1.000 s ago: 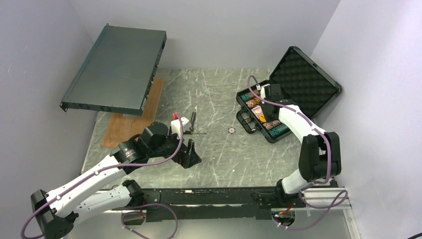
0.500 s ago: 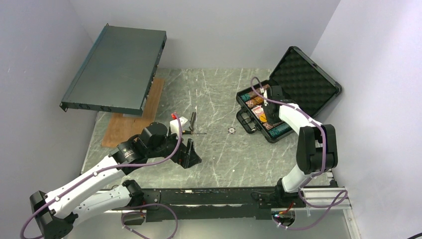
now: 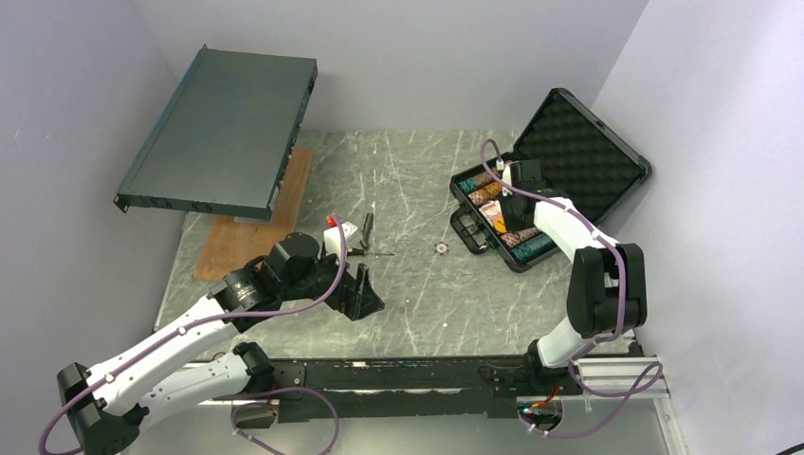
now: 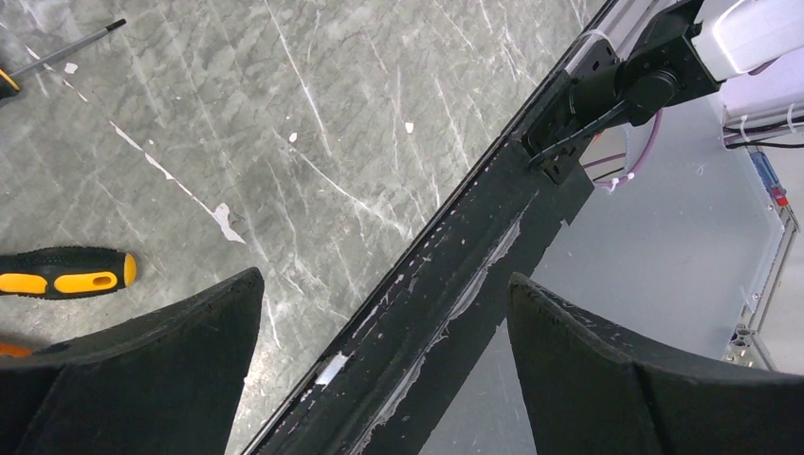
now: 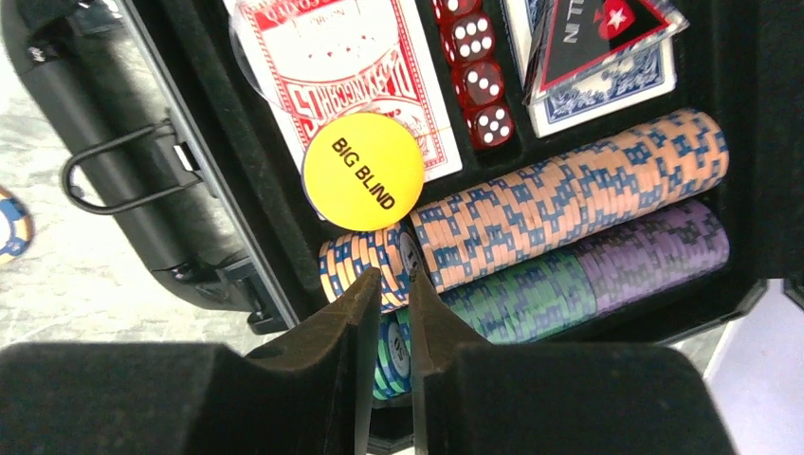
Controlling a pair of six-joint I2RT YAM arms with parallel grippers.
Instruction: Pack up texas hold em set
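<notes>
Right gripper (image 3: 502,178) down in the open black case (image 3: 580,156); one loose chip (image 3: 442,247) lies on the table (image 3: 417,180).

- Rack unit (image 3: 223,133): large, flat, dark-grey metal; stands tilted at the far left, its lower end over the board.
- Wooden board (image 3: 248,248): brown, flat on the tabletop, partly covered by the rack unit.
- Tabletop (image 3: 408,190): grey, marble-patterned, with white scuffs.
- Screwdriver (image 4: 62,272): black and yellow-orange handle, lying flat.
- Second screwdriver (image 4: 71,45): a thin shaft with a dark tip shows, plus a sliver of its handle.
- Black rail (image 4: 446,284): runs along the tabletop's near edge.
</notes>
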